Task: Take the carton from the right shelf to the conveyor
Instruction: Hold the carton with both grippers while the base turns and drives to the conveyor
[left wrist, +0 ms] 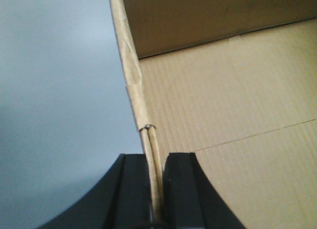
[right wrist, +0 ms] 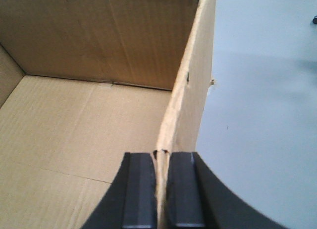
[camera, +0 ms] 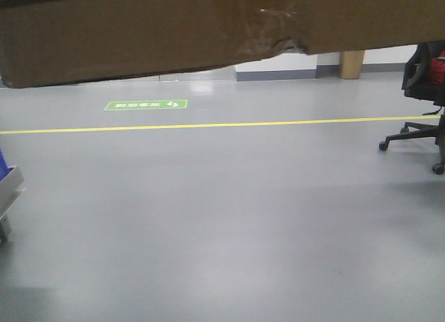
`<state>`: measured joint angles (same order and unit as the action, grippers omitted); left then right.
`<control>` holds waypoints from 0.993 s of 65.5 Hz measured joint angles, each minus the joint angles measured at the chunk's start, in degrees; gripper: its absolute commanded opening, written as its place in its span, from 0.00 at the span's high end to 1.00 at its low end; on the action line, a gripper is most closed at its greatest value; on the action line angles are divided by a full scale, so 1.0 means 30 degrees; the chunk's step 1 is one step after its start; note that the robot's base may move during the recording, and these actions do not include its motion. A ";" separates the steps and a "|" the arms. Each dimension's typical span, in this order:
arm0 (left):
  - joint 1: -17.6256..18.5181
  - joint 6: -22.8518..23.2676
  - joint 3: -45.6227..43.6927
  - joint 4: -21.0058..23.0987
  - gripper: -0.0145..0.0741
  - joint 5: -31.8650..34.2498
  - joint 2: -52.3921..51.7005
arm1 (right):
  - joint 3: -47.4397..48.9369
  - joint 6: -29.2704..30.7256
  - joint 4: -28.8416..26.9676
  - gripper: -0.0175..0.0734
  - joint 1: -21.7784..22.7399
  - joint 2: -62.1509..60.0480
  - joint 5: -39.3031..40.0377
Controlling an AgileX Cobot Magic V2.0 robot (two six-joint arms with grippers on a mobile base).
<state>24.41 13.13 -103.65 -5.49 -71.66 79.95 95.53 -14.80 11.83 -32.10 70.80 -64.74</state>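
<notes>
The carton (camera: 160, 30), worn brown cardboard with clear tape and a torn notch on its lower edge, hangs across the top of the front view, above the grey floor. In the left wrist view my left gripper (left wrist: 156, 189) is shut on the carton's (left wrist: 223, 115) left wall, one black finger outside, one inside. My right gripper (right wrist: 162, 189) is shut on the carton's (right wrist: 74, 120) right wall the same way. The carton's inside shows bare. The right shelf and the conveyor are out of view.
A yellow line (camera: 208, 124) crosses the grey floor, with a green floor sign (camera: 146, 104) beyond it. A black office chair (camera: 424, 106) stands at the right. A grey edge with a bit of blue (camera: 7, 186) shows at the left.
</notes>
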 measured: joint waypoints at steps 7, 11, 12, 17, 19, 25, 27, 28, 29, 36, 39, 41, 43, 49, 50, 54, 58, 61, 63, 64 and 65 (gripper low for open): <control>0.0000 0.0000 0.0000 0.0000 0.85 0.0000 0.0000 | 0.0000 0.0000 0.0000 0.88 0.0000 0.0000 0.0000; 0.0000 0.0000 0.0000 0.0000 0.85 0.0000 0.0000 | 0.0000 0.0000 0.0000 0.88 0.0000 0.0000 0.0000; 0.0000 0.0000 0.0000 0.0000 0.85 0.0000 0.0000 | 0.0000 0.0000 0.0000 0.88 0.0000 0.0000 0.0000; 0.0000 0.0000 0.0000 0.0000 0.85 0.0000 0.0000 | 0.0000 0.0000 0.0000 0.88 0.0000 0.0000 0.0000; 0.0000 0.0000 0.0000 0.0000 0.85 0.0000 0.0000 | 0.0000 0.0000 0.0000 0.88 0.0000 0.0000 0.0000; 0.0000 0.0000 0.0000 0.0000 0.85 0.0000 0.0000 | 0.0000 0.0000 0.0000 0.88 0.0000 0.0000 0.0000; 0.0000 0.0000 0.0000 0.0000 0.85 0.0000 0.0000 | 0.0000 0.0000 0.0000 0.88 0.0000 0.0000 0.0033; 0.0000 0.0000 0.0000 0.0000 0.85 0.0000 0.0000 | 0.0000 0.0000 0.0000 0.88 0.0000 0.0000 0.0033; 0.0000 0.0000 0.0000 0.0000 0.85 0.0000 0.0000 | 0.0000 0.0000 0.0000 0.88 0.0000 0.0000 0.0033; 0.0000 0.0000 0.0000 0.0000 0.85 0.0000 0.0000 | 0.0000 0.0000 0.0000 0.88 0.0000 0.0000 0.0033; 0.0000 0.0000 0.0000 -0.0042 0.85 0.0000 0.0000 | 0.0000 0.0000 0.0000 0.88 0.0000 0.0000 0.0033; 0.0000 0.0000 0.0000 -0.0042 0.85 0.0000 0.0000 | 0.0000 0.0000 0.0000 0.88 0.0000 0.0000 0.0033; 0.0000 0.0000 0.0000 -0.0042 0.85 0.0000 0.0000 | 0.0000 0.0000 0.0000 0.88 0.0000 0.0000 0.0033; 0.0000 0.0000 0.0000 -0.0042 0.85 0.0000 0.0000 | 0.0000 0.0000 0.0000 0.88 0.0000 0.0000 0.0033; 0.0000 0.0000 0.0000 -0.0042 0.85 0.0000 0.0000 | 0.0000 0.0000 0.0000 0.88 0.0000 0.0000 0.0033; 0.0000 0.0000 0.0000 -0.0042 0.85 0.0000 0.0000 | 0.0000 0.0000 0.0000 0.88 0.0000 0.0000 0.0033; 0.0000 0.0000 0.0000 -0.0080 0.85 0.0000 0.0000 | 0.0000 0.0000 0.0000 0.88 0.0000 0.0000 0.0033; 0.0000 0.0000 0.0000 -0.0080 0.85 0.0000 0.0000 | 0.0000 0.0000 0.0000 0.88 0.0000 0.0000 0.0033; 0.0000 0.0000 0.0000 -0.0080 0.85 0.0000 0.0000 | 0.0000 0.0000 0.0000 0.88 0.0000 0.0000 0.0033; 0.0000 0.0000 0.0000 -0.0080 0.85 0.0000 0.0000 | 0.0000 0.0000 0.0000 0.88 0.0000 0.0000 0.0033; 0.0000 0.0000 0.0000 -0.0080 0.85 0.0000 0.0000 | 0.0000 0.0000 0.0000 0.88 0.0000 0.0000 0.0033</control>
<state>24.41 13.13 -103.65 -5.73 -71.66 79.95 95.53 -14.80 11.83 -32.10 70.80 -64.64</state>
